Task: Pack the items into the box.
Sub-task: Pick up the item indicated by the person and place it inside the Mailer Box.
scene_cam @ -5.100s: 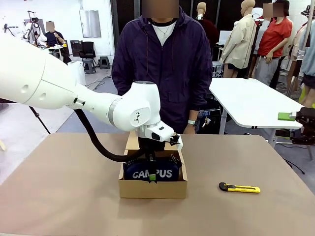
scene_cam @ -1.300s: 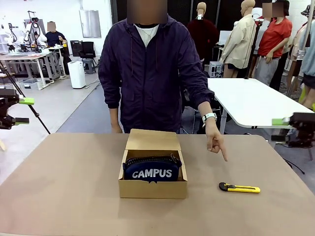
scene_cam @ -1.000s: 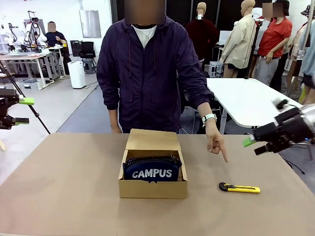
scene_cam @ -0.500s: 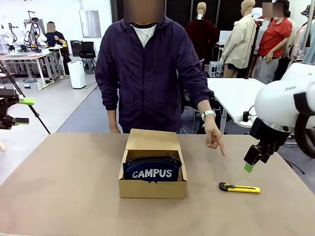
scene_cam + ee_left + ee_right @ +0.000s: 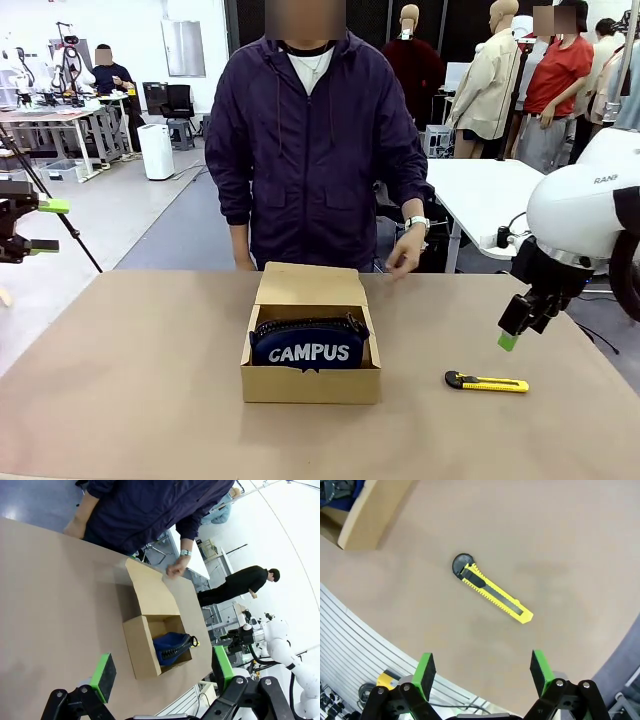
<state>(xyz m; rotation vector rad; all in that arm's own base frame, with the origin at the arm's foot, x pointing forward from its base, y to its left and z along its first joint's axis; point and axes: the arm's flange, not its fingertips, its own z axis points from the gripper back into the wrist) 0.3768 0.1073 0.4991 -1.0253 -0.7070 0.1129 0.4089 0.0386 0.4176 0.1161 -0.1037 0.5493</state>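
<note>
At far left, the left gripper hangs wide open beside the table. Centre frame, the case sits in the box. Lower right, the knife lies on the table, the right gripper spread wide just above, apart.

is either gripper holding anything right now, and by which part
Nothing is held. The right gripper hangs with open jaws above the utility knife, which lies untouched on the table; the left gripper is open and empty too.

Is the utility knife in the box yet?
Out: the utility knife lies on the table right of the box, near the open right gripper.
</note>
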